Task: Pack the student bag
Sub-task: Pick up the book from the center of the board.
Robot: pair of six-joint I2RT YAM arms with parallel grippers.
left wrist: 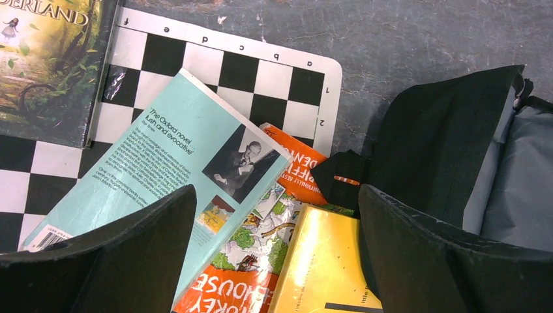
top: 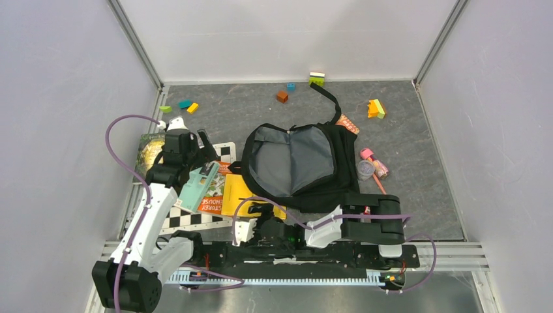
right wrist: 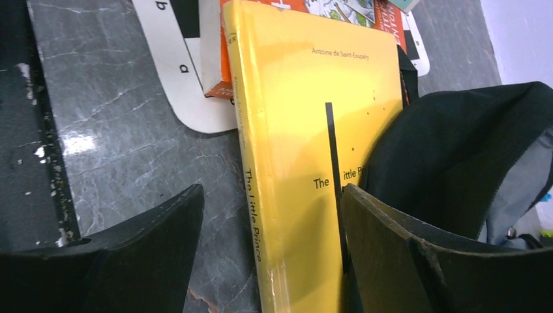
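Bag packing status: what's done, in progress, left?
Done: student bag lies open, no items visible on its grey lining. In hand: right gripper, open, straddles the yellow book at its spine; nothing gripped. Left gripper hangs open over the teal book. Left: those two, the orange book, green book and chessboard all lie outside the bag.

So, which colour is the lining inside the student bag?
Grey, against the black outer fabric of the student bag. It shows best in the top external view.

overhead view looks down on the whole tabletop (top: 417,143); both wrist views sit close, sharing the yellow book (right wrist: 293,163).
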